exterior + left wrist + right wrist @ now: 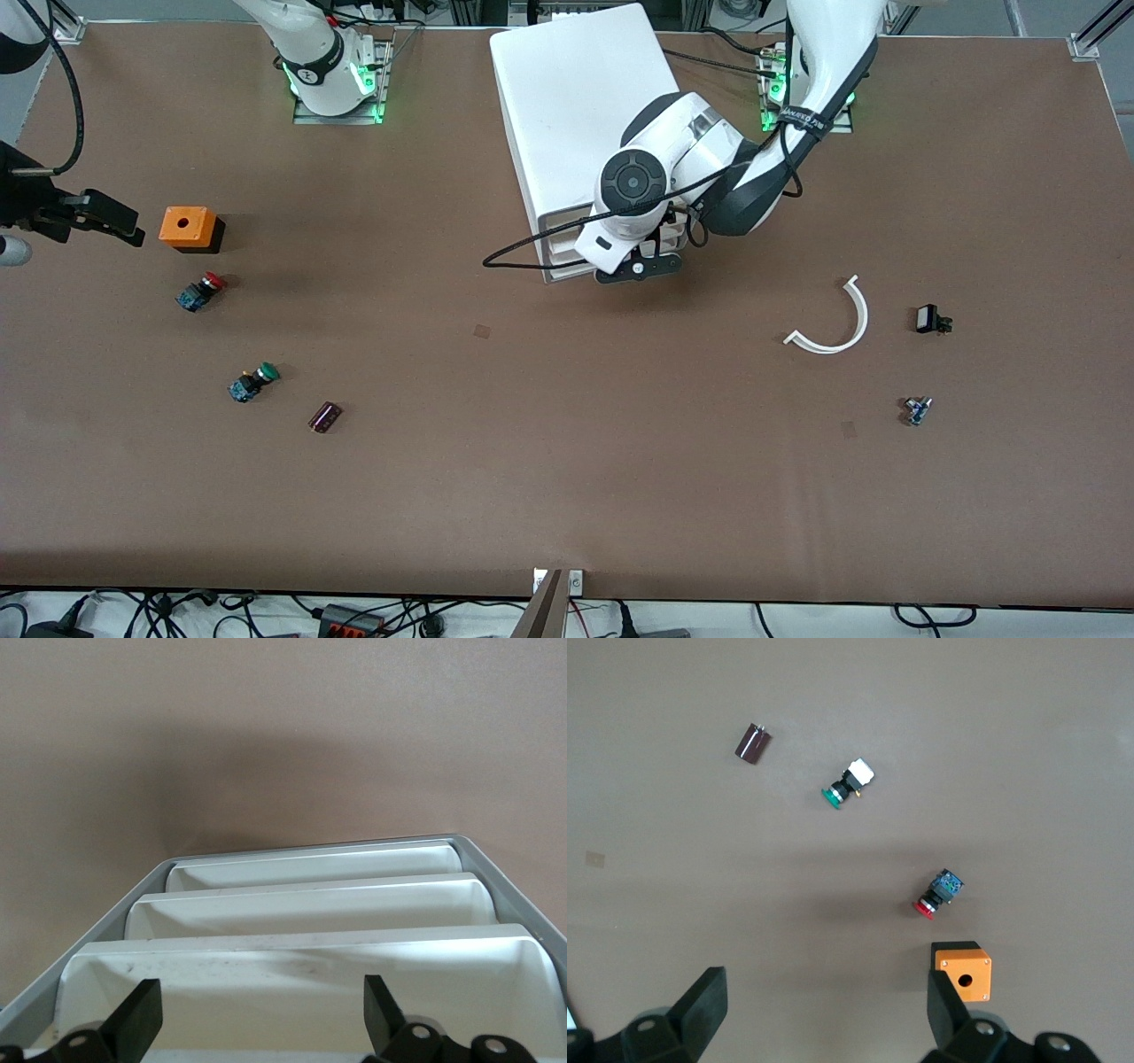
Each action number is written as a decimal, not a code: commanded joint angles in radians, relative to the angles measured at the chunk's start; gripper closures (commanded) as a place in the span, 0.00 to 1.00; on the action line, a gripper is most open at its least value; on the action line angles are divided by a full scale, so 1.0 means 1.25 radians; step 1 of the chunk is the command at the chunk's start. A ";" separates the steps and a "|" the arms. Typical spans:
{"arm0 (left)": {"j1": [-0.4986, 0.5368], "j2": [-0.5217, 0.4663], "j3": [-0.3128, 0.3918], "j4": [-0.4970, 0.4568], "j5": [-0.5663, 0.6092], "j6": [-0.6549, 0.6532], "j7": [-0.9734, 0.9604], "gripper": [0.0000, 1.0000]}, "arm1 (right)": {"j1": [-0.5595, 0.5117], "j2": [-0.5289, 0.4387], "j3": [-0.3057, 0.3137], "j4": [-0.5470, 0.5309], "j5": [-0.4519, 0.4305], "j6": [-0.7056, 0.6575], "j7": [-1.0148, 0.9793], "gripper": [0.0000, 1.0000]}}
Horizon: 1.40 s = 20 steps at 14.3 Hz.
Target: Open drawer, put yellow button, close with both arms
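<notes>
The white cabinet (576, 97) stands between the arms' bases. My left gripper (640, 266) is open and empty, just in front of the cabinet's drawer fronts. In the left wrist view my left gripper (261, 1014) hangs over the lip of the top drawer (301, 979), with two lower drawer fronts (310, 908) past it. The top drawer (567, 251) looks pushed in like the others. The yellow button is in view. My right gripper (111, 220) is open and empty, in the air beside the yellow button (188, 228). It also shows in the right wrist view (824, 1010).
Toward the right arm's end lie a red-capped button (202, 291), a green-capped button (252, 381) and a dark purple cylinder (325, 416). Toward the left arm's end lie a white curved strip (837, 323), a small black part (930, 319) and a small blue part (917, 410).
</notes>
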 commanded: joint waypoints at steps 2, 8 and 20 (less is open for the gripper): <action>0.000 -0.015 -0.010 -0.014 0.010 -0.007 -0.008 0.00 | -0.008 -0.017 0.009 -0.009 -0.009 -0.014 -0.016 0.00; 0.001 -0.019 -0.007 0.001 0.022 -0.009 0.002 0.00 | -0.009 -0.018 0.009 -0.010 -0.001 -0.011 -0.014 0.00; 0.230 -0.038 -0.002 0.230 0.154 -0.199 0.323 0.00 | -0.010 -0.009 0.008 -0.004 -0.004 0.016 -0.029 0.00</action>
